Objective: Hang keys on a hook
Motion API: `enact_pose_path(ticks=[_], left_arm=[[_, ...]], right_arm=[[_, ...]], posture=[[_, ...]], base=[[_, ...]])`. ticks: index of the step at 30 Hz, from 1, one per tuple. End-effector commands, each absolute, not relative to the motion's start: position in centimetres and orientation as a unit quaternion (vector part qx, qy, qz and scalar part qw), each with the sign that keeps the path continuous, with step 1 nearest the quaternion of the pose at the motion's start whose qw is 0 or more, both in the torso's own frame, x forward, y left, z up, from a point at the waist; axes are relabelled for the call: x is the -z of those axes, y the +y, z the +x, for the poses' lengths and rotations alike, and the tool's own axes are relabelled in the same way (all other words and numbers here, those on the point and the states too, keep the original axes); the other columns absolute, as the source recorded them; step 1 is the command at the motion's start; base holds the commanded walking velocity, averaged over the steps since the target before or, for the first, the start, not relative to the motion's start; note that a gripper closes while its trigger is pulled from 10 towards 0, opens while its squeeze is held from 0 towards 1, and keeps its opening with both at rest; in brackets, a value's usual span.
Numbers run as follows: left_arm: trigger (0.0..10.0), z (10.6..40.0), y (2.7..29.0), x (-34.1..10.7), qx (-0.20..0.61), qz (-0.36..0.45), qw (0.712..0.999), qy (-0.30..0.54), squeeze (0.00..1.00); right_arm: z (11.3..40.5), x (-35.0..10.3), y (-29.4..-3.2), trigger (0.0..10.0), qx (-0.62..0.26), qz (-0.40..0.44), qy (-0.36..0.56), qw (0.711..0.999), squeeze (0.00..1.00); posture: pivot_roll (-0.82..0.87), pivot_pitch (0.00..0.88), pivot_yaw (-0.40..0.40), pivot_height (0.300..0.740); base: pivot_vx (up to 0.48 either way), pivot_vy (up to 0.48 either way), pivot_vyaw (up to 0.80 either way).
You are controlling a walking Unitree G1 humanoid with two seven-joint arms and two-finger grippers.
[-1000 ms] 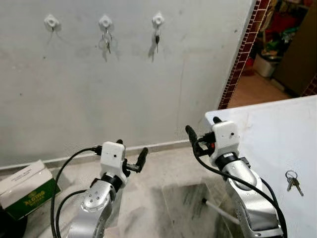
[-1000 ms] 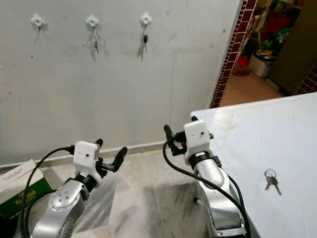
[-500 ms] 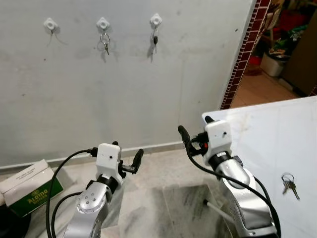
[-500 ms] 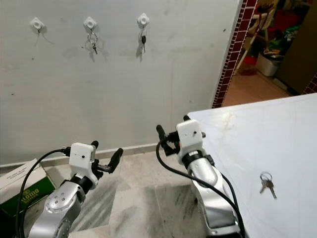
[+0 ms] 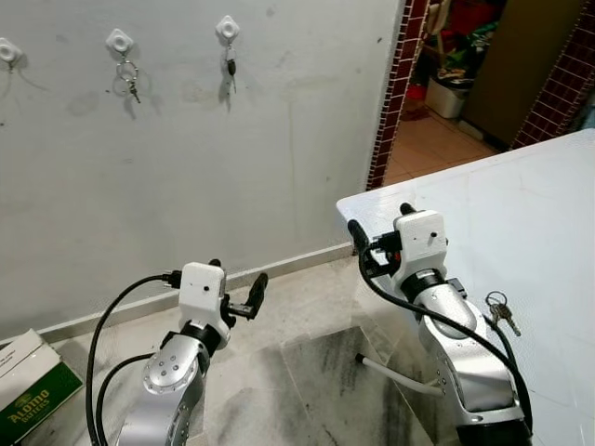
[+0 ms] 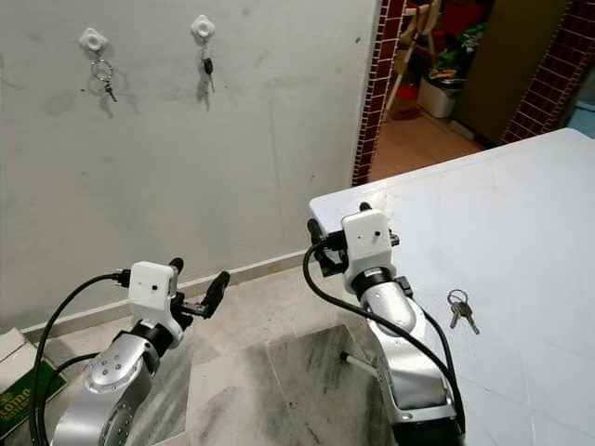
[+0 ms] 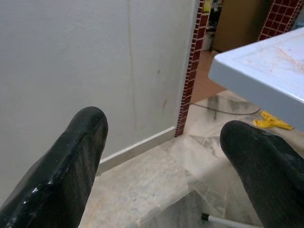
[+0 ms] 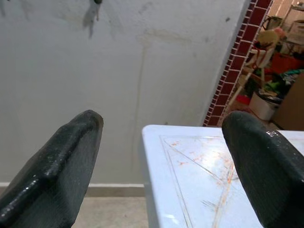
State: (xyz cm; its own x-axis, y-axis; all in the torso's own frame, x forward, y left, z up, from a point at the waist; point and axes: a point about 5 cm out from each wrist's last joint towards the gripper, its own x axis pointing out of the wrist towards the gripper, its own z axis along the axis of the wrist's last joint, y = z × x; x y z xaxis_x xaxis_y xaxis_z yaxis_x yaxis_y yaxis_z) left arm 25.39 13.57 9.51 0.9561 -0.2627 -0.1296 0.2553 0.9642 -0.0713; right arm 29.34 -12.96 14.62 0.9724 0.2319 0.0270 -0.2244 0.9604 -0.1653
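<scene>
Both eye views have swung toward the table (image 5: 548, 195): the wall hooks (image 5: 227, 28) now sit at the upper left of the frame instead of the upper middle, and the doorway fills the upper right, so the camera has turned, not the things. The loose keys (image 6: 459, 308) lie on the white top at centre right, just beside the right gripper (image 5: 381, 243)'s forearm. Its fingers are spread and empty, as are the left gripper (image 5: 237, 299)'s at lower left. Pickup looks next.
</scene>
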Motion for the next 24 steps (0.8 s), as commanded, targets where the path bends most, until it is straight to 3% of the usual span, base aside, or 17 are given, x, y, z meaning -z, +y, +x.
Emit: enact_pose_path(ticks=[1,12,24], left_arm=[[10.0,25.39,13.87,-9.10,0.126,-0.028,0.988,0.084,0.00],[10.0,25.16,13.27,-8.66,0.139,-0.034,0.985,0.095,0.00],[10.0,25.20,13.08,-8.70,0.145,-0.036,0.984,0.093,0.00]], right_arm=[[29.59,-14.76,-12.98,10.0,-0.112,-0.082,-0.025,0.990,0.00],[29.51,-14.45,-12.85,10.0,-0.115,-0.084,-0.017,0.990,0.00],[29.48,-13.99,-12.77,10.0,-0.114,-0.088,-0.012,0.989,0.00]], posture=[[0.05,0.000,0.016,0.740],[0.04,0.000,0.016,0.740],[0.03,0.000,0.016,0.740]], base=[[0.000,0.000,-0.80],[0.000,0.000,-0.71],[0.000,-0.286,0.00]])
